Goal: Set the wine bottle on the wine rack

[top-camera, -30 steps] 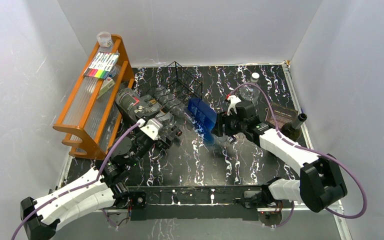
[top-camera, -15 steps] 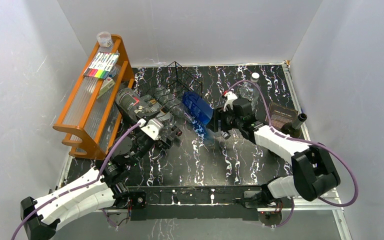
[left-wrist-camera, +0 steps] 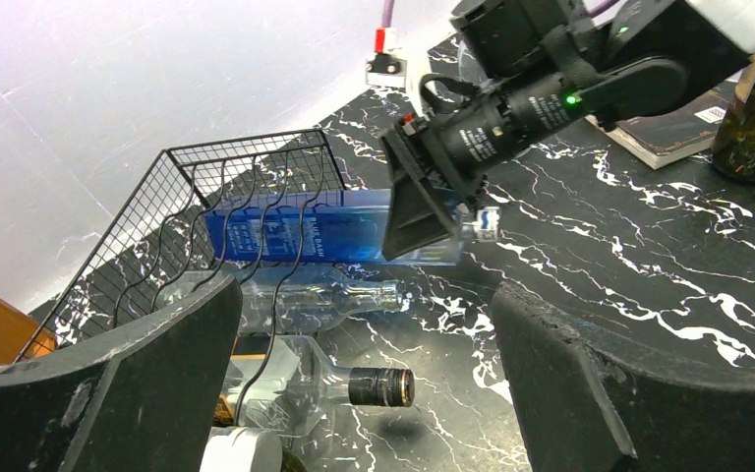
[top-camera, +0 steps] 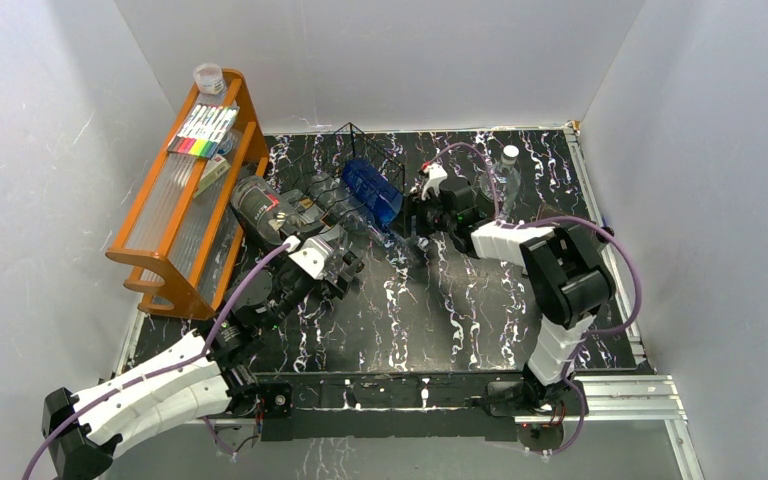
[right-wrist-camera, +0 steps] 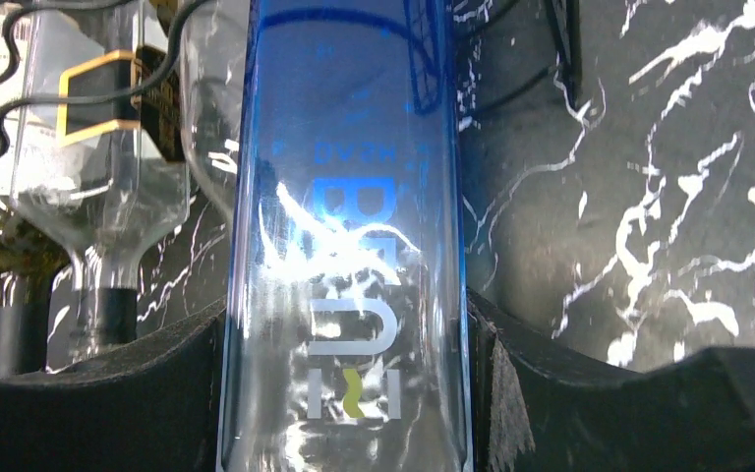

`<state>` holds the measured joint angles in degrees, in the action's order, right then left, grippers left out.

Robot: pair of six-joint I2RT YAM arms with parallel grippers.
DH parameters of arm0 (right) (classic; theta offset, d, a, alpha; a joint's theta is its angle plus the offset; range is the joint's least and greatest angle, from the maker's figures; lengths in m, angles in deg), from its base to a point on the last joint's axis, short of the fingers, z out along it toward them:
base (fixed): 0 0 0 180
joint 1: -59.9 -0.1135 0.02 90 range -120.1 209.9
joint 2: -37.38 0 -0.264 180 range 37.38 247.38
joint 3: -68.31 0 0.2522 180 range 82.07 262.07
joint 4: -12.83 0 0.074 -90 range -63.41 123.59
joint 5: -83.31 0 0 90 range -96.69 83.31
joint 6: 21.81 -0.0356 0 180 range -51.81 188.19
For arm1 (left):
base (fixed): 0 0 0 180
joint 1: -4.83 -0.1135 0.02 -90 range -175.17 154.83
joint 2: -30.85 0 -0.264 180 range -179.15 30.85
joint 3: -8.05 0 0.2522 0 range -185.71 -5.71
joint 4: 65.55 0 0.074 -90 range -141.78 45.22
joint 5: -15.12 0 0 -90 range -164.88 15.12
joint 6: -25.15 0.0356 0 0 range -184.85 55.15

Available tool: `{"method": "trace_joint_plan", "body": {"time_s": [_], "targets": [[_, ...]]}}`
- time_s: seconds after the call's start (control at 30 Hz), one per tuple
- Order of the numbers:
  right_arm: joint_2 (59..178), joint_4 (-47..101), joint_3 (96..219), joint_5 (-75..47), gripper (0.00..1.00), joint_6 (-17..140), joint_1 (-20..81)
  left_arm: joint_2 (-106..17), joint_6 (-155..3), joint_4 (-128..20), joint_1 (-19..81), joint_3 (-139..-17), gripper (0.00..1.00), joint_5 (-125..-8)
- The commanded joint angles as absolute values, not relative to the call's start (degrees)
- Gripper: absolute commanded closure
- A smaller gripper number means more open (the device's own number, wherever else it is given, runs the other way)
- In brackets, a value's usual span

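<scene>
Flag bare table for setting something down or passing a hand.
Free: front-centre tabletop, between the left gripper, the right arm and the near rail. Crowded: wine rack at the back, with clear bottles, the blue bottle in the right gripper at it, orange shelf alongside.

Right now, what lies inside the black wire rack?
The blue bottle, held by the right gripper, reaches into the rack. Beside it lie a clear bottle and a dark-capped bottle, necks outward. A finger of the left gripper hides the rack's near part.
</scene>
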<state>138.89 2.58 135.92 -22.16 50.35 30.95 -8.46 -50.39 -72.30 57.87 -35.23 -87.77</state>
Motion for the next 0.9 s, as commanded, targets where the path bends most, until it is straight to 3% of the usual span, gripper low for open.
{"method": "trace_joint_plan", "body": {"time_s": [0.0,0.3,0.43,0.7,0.87], "targets": [[140.59,-15.19,146.04,-25.04,1.00,52.04,31.07,-8.01,-51.17,-73.99,57.76,-35.17,0.02,-87.47],[149.46,-13.01,154.99,-25.49,1.00,53.09,31.07,-7.83,-50.99,-74.13,57.77,-35.21,0.02,-87.43],[151.56,-11.28,157.55,-25.10,0.92,53.26,31.06,-7.41,-50.85,-73.70,57.77,-35.22,0.02,-87.62],[151.64,-10.22,157.57,-23.64,0.68,53.39,31.02,-7.03,-50.68,-73.75,57.76,-35.20,0.02,-87.71],[151.00,-8.33,157.49,-22.58,0.36,53.51,31.03,-7.21,-50.95,-73.83,57.74,-35.24,0.02,-87.70]]}}
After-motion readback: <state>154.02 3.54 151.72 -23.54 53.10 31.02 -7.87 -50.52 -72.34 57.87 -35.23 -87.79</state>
